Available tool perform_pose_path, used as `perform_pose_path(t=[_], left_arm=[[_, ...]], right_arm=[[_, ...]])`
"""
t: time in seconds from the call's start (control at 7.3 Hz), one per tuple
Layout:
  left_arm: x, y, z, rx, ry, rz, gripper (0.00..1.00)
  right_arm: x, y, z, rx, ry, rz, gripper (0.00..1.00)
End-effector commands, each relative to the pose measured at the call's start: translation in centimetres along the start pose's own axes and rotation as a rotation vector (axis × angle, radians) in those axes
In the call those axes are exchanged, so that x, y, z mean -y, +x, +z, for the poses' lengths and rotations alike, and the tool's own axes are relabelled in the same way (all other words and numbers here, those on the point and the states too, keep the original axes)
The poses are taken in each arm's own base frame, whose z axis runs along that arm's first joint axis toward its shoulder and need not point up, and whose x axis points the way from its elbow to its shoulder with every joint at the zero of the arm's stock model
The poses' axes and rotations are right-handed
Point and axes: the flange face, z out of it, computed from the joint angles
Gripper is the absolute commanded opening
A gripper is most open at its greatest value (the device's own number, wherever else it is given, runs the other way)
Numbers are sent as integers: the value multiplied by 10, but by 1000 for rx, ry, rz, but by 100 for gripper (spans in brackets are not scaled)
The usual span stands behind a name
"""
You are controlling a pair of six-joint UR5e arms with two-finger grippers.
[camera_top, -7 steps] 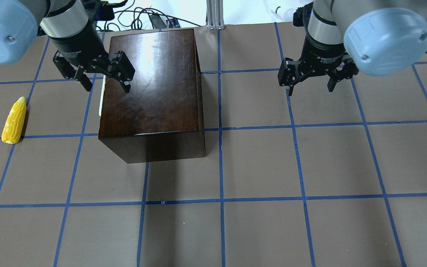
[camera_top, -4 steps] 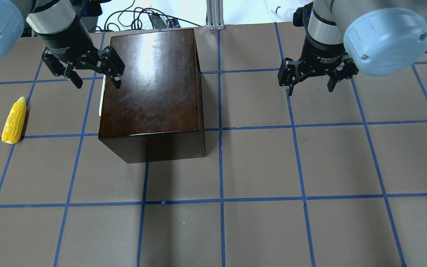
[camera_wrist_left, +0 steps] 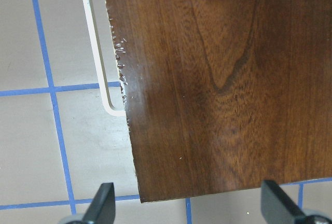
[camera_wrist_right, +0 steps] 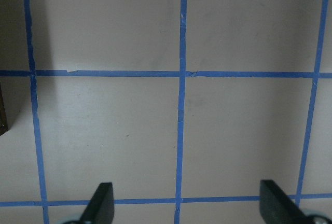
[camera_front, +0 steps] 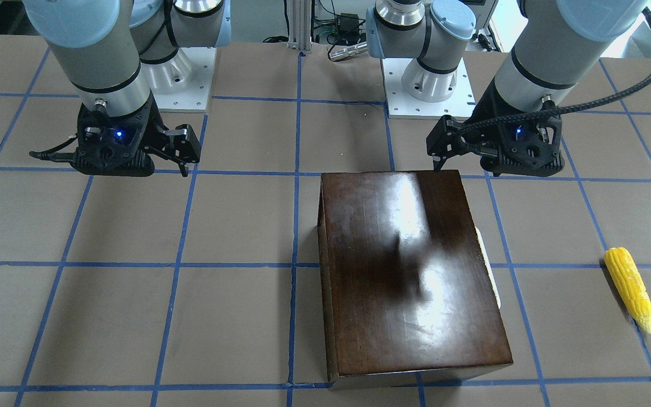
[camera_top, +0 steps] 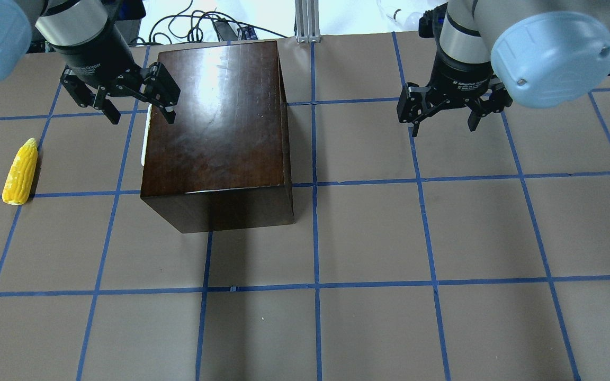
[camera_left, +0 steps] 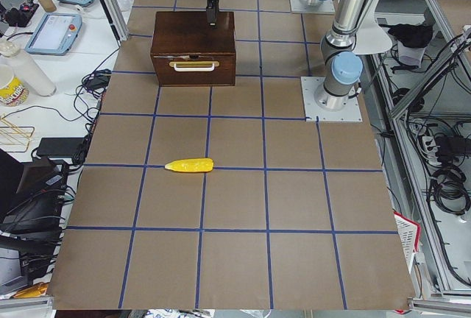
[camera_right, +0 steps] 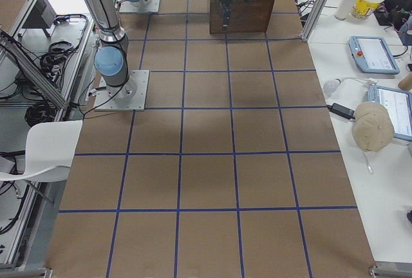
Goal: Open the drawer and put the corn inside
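Yellow, bumpy, tapered corn [camera_top: 19, 172] is seen lying at far left; the glossy dark-brown box [camera_top: 215, 121] stands left of centre, its drawer [camera_left: 193, 68] shut.
At upper left the left gripper [camera_top: 141, 117] is spread wide, empty, above the pale loop handle [camera_top: 144, 143]; at upper right the right gripper [camera_top: 443, 128] is likewise wide, empty.

Corn [camera_top: 19, 172] at 9 o'clock of box [camera_top: 215, 121] (handle [camera_top: 144, 147] side). Left gripper [camera_top: 141, 117] over its 11 o'clock corner; right gripper [camera_top: 442, 128] at 2 o'clock.
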Motion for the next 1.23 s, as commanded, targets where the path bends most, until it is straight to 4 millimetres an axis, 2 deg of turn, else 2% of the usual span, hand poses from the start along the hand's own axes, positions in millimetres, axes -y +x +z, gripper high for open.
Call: perform_pose_path(t=[0.0,0.41,0.82,0.96,1.1], left_arm=[[-2,1,-1,1,0,2,100],[1,0,0,-2,-1,13,100],[11,-11,-3,-2,7,41,100],[15,-21,-8,0,23,34,100],[20,-62,-12,-4,31,-22,100]], right_arm=[[0,0,0,0,0,0,100],[0,0,1,0,-1,0,100],[0,0,0,0,0,0,100],[0,0,1,0,-1,0,100],[0,0,1,0,-1,0,100]])
